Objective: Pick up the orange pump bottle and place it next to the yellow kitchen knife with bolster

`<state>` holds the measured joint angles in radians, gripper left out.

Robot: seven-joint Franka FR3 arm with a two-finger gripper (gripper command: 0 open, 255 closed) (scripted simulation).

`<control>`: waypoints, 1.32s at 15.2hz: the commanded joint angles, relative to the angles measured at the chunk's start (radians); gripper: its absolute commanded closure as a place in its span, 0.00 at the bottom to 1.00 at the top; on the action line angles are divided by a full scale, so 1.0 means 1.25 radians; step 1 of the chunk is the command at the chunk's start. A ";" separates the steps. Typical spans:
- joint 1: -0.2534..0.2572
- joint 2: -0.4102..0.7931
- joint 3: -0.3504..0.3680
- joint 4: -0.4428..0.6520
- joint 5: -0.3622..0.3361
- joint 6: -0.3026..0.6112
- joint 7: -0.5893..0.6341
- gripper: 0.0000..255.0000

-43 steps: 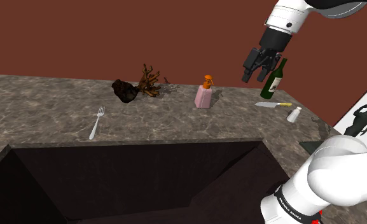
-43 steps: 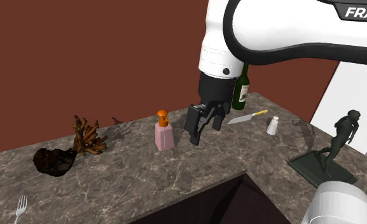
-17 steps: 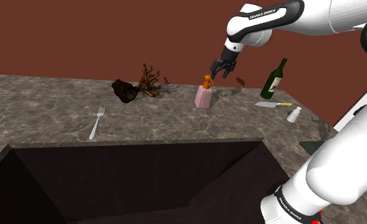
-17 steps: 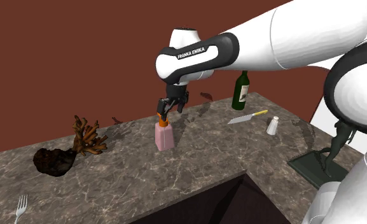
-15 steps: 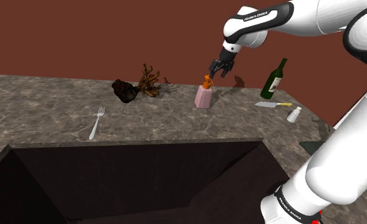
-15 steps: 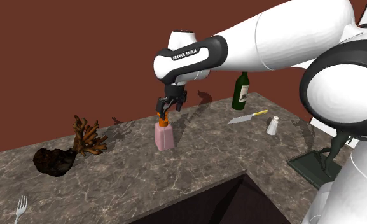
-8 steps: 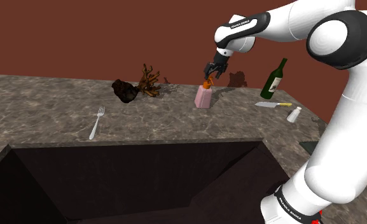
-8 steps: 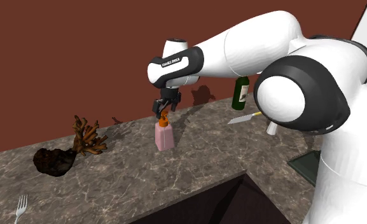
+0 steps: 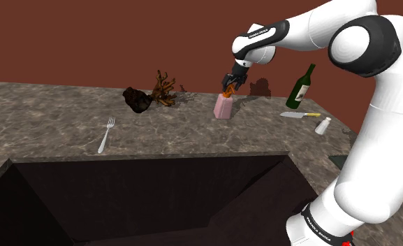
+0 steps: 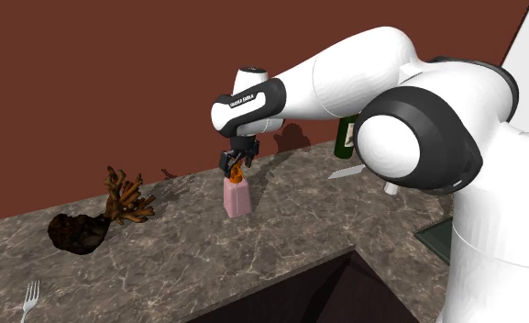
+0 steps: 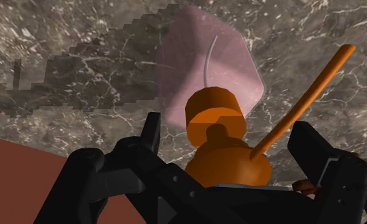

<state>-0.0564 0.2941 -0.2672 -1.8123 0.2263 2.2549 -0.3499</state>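
The pump bottle has a pale pink body and an orange pump top, and stands upright on the marble counter near the back wall. My gripper hangs right over it, open. In the wrist view its two black fingers stand apart on either side of the orange pump head, not touching it, with the pink body beyond. The second exterior view shows the gripper at the top of the bottle. The knife with a yellow handle lies flat further toward the shoulder view's right.
A green wine bottle and a small white shaker stand close to the knife. A dark lump and a brown branchy piece lie left of the pump bottle. A fork rests near the dark sink basin.
The arm swung toward the shoulder view's left and lowered, bringing the gripper from beside the pump down around its orange head. The fingers stayed open and the bottle has not moved.
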 commanded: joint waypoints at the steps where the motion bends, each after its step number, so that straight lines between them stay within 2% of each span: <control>1: 0.000 0.000 0.000 0.000 0.000 0.001 0.000 0.00; 4: 0.000 0.000 0.000 0.000 0.000 0.001 0.000 0.00; 5: 0.000 0.000 0.000 0.000 0.000 0.001 0.000 1.00; 14: 0.000 0.000 0.000 0.000 0.000 0.001 0.000 1.00; 20: 0.002 -0.022 -0.005 0.034 -0.014 -0.055 0.013 1.00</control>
<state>-0.0540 0.2694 -0.2721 -1.7793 0.2115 2.1996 -0.3359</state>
